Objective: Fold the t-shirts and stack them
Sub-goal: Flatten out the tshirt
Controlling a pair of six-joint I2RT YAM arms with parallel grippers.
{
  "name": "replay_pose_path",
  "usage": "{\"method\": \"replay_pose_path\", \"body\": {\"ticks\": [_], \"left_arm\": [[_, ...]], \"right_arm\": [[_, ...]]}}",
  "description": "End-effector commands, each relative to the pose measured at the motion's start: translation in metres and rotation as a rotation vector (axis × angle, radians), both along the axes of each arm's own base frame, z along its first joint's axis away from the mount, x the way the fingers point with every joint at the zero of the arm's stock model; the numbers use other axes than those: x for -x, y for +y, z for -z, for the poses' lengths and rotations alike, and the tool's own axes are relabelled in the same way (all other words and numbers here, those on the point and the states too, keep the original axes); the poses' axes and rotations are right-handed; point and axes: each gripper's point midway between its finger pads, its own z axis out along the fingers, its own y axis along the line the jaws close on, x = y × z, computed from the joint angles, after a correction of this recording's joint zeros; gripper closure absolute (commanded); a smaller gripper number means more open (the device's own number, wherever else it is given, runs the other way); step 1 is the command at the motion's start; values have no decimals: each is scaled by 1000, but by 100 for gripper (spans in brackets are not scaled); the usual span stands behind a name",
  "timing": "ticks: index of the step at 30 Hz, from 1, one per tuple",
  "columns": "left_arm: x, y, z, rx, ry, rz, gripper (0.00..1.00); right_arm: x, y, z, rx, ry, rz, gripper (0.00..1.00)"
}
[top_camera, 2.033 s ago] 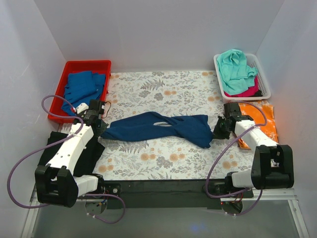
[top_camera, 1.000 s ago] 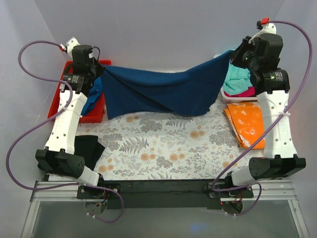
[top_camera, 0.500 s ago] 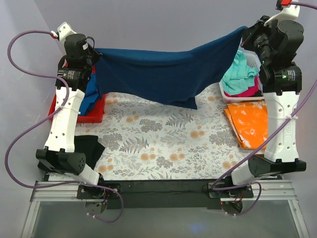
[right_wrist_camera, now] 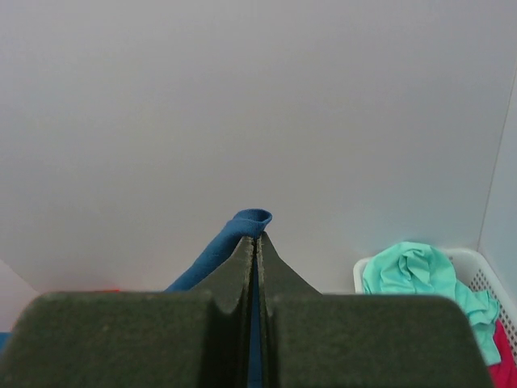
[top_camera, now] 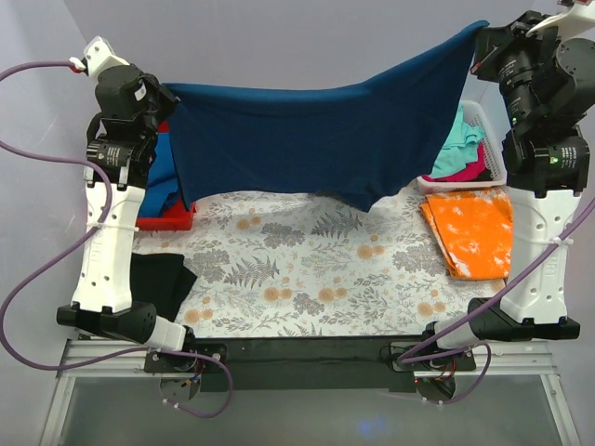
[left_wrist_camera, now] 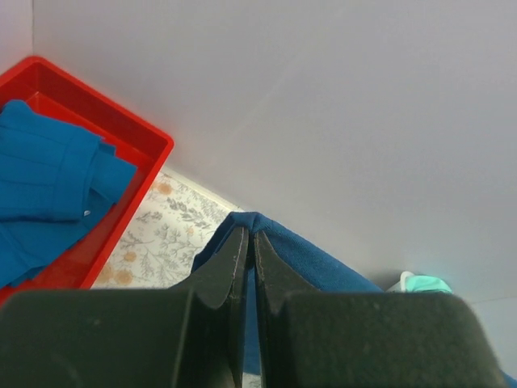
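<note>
A navy blue t-shirt (top_camera: 325, 139) hangs stretched in the air between both raised arms, its lower edge sagging toward the floral mat. My left gripper (top_camera: 170, 91) is shut on its left corner; in the left wrist view the cloth (left_wrist_camera: 323, 267) bulges past the closed tips (left_wrist_camera: 250, 236). High at the right, my right gripper (top_camera: 480, 42) is shut on the other corner, and a blue fold (right_wrist_camera: 250, 218) pokes above its tips (right_wrist_camera: 257, 238). No print shows on the shirt.
A red tray (top_camera: 172, 216) with folded mid-blue shirts (left_wrist_camera: 48, 186) sits at the back left. A white basket (top_camera: 493, 149) holds teal (top_camera: 457, 139) and pink cloth. An orange shirt (top_camera: 469, 232) lies at the right, a black one (top_camera: 158, 283) at the left on the floral mat (top_camera: 316, 269).
Both arms have risen from the table, lifting the navy shirt off the mat and spreading it wider and higher between them. Both grips stay shut.
</note>
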Motion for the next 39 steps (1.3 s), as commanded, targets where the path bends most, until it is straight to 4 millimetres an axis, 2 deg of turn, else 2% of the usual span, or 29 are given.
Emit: {"method": "replay_pose_path", "body": {"ticks": [1, 4, 5, 7, 8, 9, 10, 12, 14, 15, 17, 19, 21, 24, 25, 26, 27, 28, 29, 30, 31, 32, 33, 34, 35, 36, 37, 38, 39], "left_arm": [[17, 3, -37, -5, -92, 12, 100], [0, 0, -25, 3, -67, 11, 100], [-6, -2, -22, 7, -64, 16, 100], [-24, -6, -13, 20, -54, 21, 100], [-30, -8, -10, 23, -50, 27, 100], [-47, -11, 6, 21, -18, 30, 100], [-53, -13, 1, 32, -35, 33, 100], [-77, -18, 19, 44, -9, 51, 100], [-94, -18, 20, 72, -25, 64, 100], [-101, -19, 22, 86, -26, 81, 100], [-124, -16, 27, 108, -27, 91, 100], [-143, -16, 39, 132, -3, 117, 100], [-145, -10, 19, 162, -51, 126, 100], [-137, -2, -5, 176, -111, 153, 100], [-130, -2, -17, 175, -136, 161, 100], [-117, 15, -29, 171, -161, 136, 100], [-106, 17, -39, 168, -182, 141, 100], [-98, 19, -47, 161, -205, 140, 100], [-73, 21, -72, 145, -259, 139, 100], [-67, 22, -69, 136, -252, 136, 100], [-58, 24, -72, 114, -251, 130, 100], [-48, 24, -78, 101, -258, 127, 100], [-30, 25, -89, 90, -276, 122, 100], [-20, 25, -90, 77, -267, 117, 100], [-10, 24, -92, 72, -271, 125, 100], [7, 20, -97, 70, -284, 138, 100], [15, 19, -94, 71, -272, 143, 100], [23, 18, -94, 79, -273, 143, 100], [49, 9, -106, 75, -306, 191, 100]], "right_arm": [[32, 1, -58, -12, -200, -26, 99], [11, 5, -45, -13, -163, -39, 99], [-5, 7, -33, -12, -129, -42, 99], [-23, 11, -19, -11, -89, -53, 99], [-41, 13, -3, -7, -49, -54, 99], [-50, 14, 4, -6, -32, -63, 99], [-59, 14, 11, -5, -14, -61, 99], [-84, 16, 32, -5, 34, -62, 99], [-103, 21, 48, -2, 70, -99, 99], [-105, 21, 45, -1, 60, -111, 99], [-118, 20, 53, 0, 77, -116, 99], [-121, 16, 45, -1, 53, -118, 99], [-118, 12, 35, -1, 28, -120, 99], [-99, 9, 13, 5, -27, -126, 99], [-85, 8, 1, 13, -57, -124, 99], [-77, 8, -6, 24, -76, -119, 99], [-68, 7, -13, 39, -93, -113, 99], [-50, 6, -25, 47, -125, -109, 99], [-41, 6, -31, 50, -139, -111, 99], [-32, 7, -36, 54, -151, -115, 99], [-11, 7, -48, 57, -185, -115, 99], [-6, 8, -46, 56, -181, -122, 99], [4, 9, -50, 58, -196, -130, 99], [23, 10, -59, 59, -224, -135, 99], [30, 11, -61, 63, -232, -139, 99], [39, 13, -64, 68, -243, -150, 99], [60, 14, -74, 65, -274, -159, 99], [65, 15, -72, 62, -273, -167, 99], [75, 17, -75, 60, -284, -179, 99]]}}
